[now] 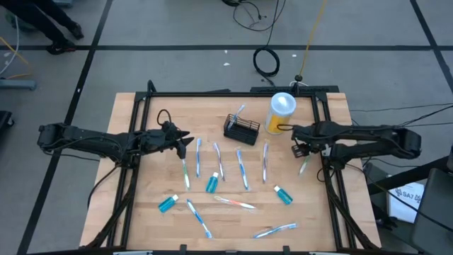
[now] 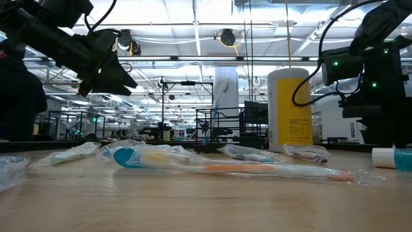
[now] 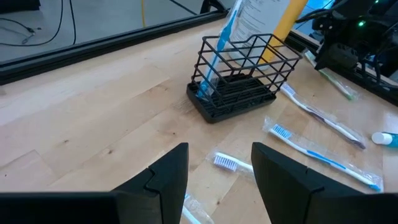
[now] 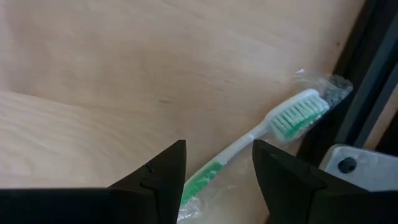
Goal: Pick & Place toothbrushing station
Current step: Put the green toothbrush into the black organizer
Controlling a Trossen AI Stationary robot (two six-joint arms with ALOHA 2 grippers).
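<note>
Wrist views: left gripper [image 3: 219, 171] and right gripper [image 4: 217, 168] both parted, holding nothing; green toothbrush [image 4: 261, 140] lies on the wooden table [image 4: 93, 93].

**Even overhead light, soft shadows, blurred foreground**

Light falls from ceiling fixtures [image 2: 226, 37] seen in the low view, bright and glaring against the darker room. The table [image 1: 233, 212] is evenly lit from above, with only faint, short shadows under the toothbrushes. In the low view the nearest wrapped toothbrush [image 2: 225, 166] shows shiny highlights on its plastic and the near tabletop is soft. In both wrist views the dark fingers [image 3: 168, 177] sit out of focus.
</note>
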